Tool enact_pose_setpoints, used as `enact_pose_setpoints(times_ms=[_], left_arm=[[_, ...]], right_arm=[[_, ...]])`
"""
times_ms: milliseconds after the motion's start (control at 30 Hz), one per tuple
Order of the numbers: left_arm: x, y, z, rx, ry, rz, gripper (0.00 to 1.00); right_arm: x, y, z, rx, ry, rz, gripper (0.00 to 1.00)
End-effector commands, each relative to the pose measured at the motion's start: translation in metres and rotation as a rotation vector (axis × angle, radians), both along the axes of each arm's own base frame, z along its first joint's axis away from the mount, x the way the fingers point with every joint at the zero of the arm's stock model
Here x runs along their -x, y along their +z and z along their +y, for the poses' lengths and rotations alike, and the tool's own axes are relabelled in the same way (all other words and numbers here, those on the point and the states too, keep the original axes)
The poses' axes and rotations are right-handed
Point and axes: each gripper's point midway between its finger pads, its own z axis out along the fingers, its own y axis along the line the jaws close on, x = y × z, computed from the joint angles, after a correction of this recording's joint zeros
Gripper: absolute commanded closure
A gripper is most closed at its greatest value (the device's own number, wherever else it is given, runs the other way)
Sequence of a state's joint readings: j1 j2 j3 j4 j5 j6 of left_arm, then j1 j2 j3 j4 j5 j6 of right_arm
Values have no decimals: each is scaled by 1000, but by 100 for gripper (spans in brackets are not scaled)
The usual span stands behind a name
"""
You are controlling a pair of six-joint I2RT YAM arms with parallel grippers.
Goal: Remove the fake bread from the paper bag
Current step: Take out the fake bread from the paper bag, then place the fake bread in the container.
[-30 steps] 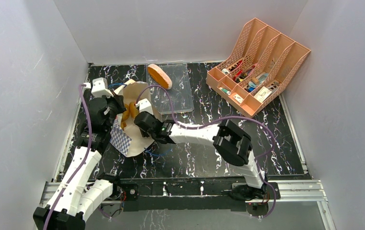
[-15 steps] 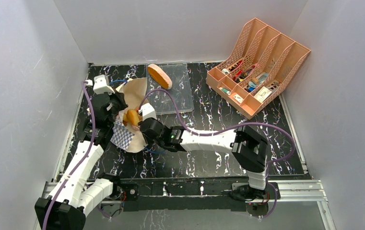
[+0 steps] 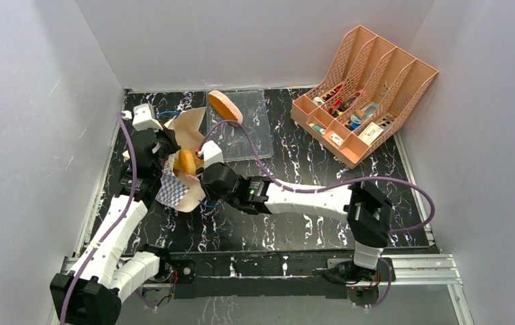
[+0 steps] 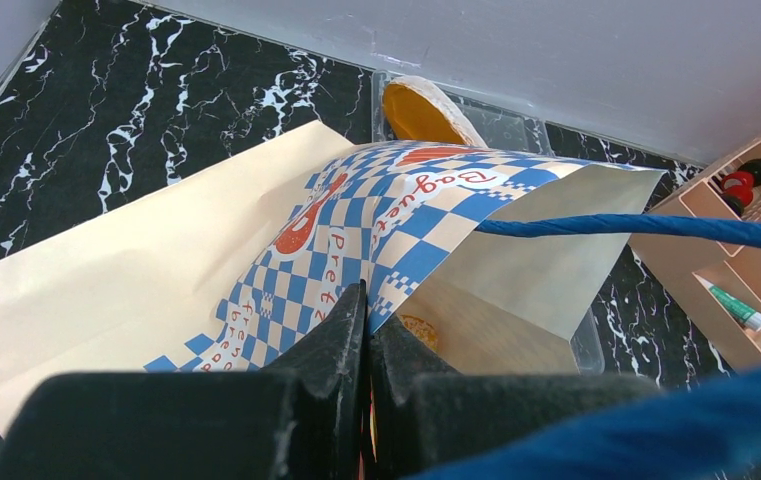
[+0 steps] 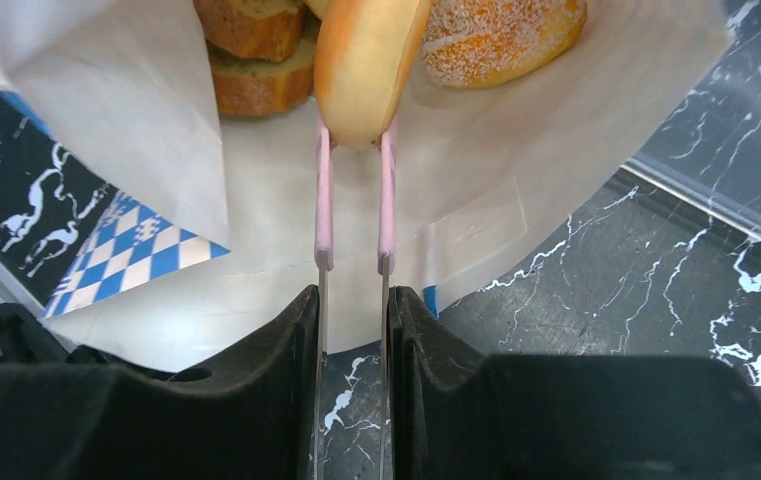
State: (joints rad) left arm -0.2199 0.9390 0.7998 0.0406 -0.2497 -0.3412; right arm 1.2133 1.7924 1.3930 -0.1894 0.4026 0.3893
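Observation:
The paper bag [image 3: 185, 198] lies on its side at the left, mouth open. My left gripper [image 3: 167, 146] is shut on its checkered rim [image 4: 286, 270], just ahead of the fingertip gap [image 4: 366, 300]. My right gripper [image 3: 206, 169] is shut on a pair of metal tongs with pink tips [image 5: 353, 200]. The tongs pinch a round golden bun [image 5: 368, 60] at the bag's mouth [image 3: 187, 161]. A sugared donut [image 5: 501, 30] and toast slices [image 5: 251, 60] lie inside the bag. An oval loaf [image 3: 225, 107] rests on the clear tray [image 3: 251, 135].
A pink lattice file organizer [image 3: 363, 91] with small items stands at the back right. The bag's blue cord handle [image 4: 636, 228] crosses the left wrist view. White walls close in the left, back and right sides.
The right arm has risen, with the tongs reaching into the bag's mouth. The left gripper has shifted back a little, and the bag's mouth has changed shape.

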Motion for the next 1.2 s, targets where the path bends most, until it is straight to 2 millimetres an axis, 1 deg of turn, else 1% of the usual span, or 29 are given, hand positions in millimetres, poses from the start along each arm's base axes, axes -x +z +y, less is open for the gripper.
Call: enact_pose_setpoints(times_ms=[0, 200, 367, 500, 700, 767, 800, 867, 933, 967, 1000, 1033, 1067, 1100, 1133, 1167], left_arm=[[2, 1, 3, -19, 15, 17, 100], [3, -4, 5, -25, 24, 25, 100], [5, -5, 8, -30, 32, 28, 100], [6, -6, 9, -37, 35, 32, 100], [6, -9, 10, -41, 41, 36, 100], [6, -8, 10, -39, 39, 35, 100], [6, -8, 9, -36, 35, 35, 100], [6, -6, 7, -35, 24, 34, 100], [6, -6, 6, -33, 19, 33, 100], [6, -6, 5, -33, 13, 35, 100], [7, -6, 4, -35, 6, 35, 100], [7, -6, 4, -34, 2, 33, 100], [7, -7, 3, -34, -2, 34, 100], [6, -8, 1, -31, -8, 36, 100], [6, -9, 0, -27, -13, 37, 100], [6, -11, 0, -27, -15, 41, 100]], right_arm=[[1, 63, -7, -118, -15, -81, 100], [3, 86, -21, -146, -27, -108, 100], [5, 106, -43, -163, -56, -136, 100], [7, 125, -68, -188, -96, -161, 100], [8, 144, -104, -215, -170, -195, 100], [4, 148, -117, -215, -211, -214, 100], [-3, 151, -128, -215, -256, -231, 100], [-48, 149, -148, -230, -340, -236, 100], [-93, 146, -159, -256, -381, -236, 100], [-128, 141, -169, -260, -421, -239, 100], [-187, 133, -178, -298, -450, -220, 100], [-212, 131, -187, -315, -472, -218, 100], [-230, 128, -188, -330, -474, -208, 100], [-249, 130, -185, -354, -466, -206, 100], [-269, 110, -182, -332, -473, -180, 100], [-276, 106, -182, -327, -477, -176, 100]])
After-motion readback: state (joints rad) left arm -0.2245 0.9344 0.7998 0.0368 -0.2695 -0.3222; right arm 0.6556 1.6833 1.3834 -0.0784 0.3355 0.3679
